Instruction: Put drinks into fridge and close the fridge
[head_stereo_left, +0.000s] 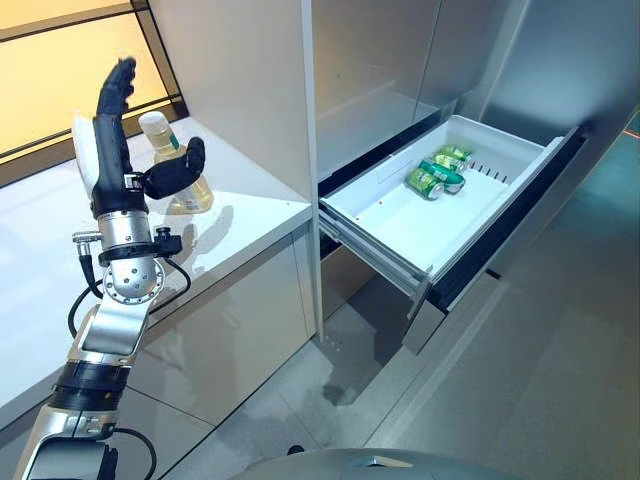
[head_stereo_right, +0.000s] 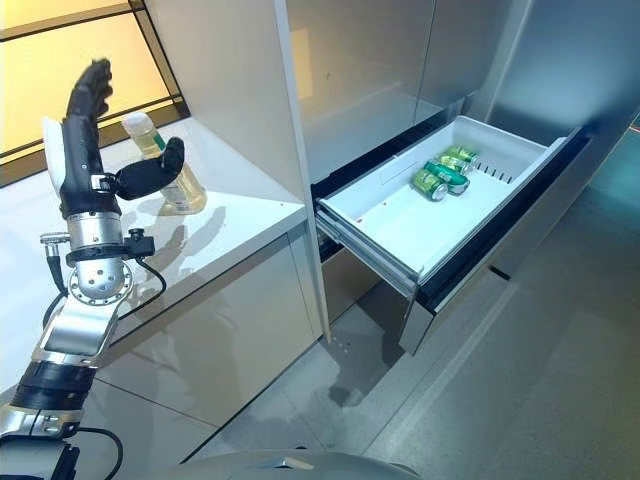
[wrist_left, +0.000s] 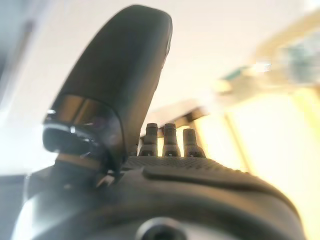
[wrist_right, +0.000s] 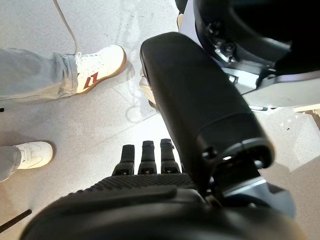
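My left hand (head_stereo_left: 110, 150) is raised over the white counter (head_stereo_left: 250, 215), open, with its fingers straight up and its thumb (head_stereo_right: 150, 172) stretched toward a clear bottle (head_stereo_left: 192, 195) of yellowish drink. The bottle stands upright on the counter just past the thumb, apart from the palm. To the right, the fridge's white drawer (head_stereo_left: 375, 230) is pulled out. Three green cans (head_stereo_left: 440, 172) lie on their sides at its far end. My right hand (wrist_right: 150, 200) shows only in the right wrist view, hanging open above the floor and holding nothing.
A tall white cabinet side (head_stereo_left: 250, 90) separates the counter from the fridge. The drawer's dark front panel (head_stereo_left: 520, 205) juts out over the grey floor. A person's white shoes (wrist_right: 100, 67) stand on the floor near my right hand.
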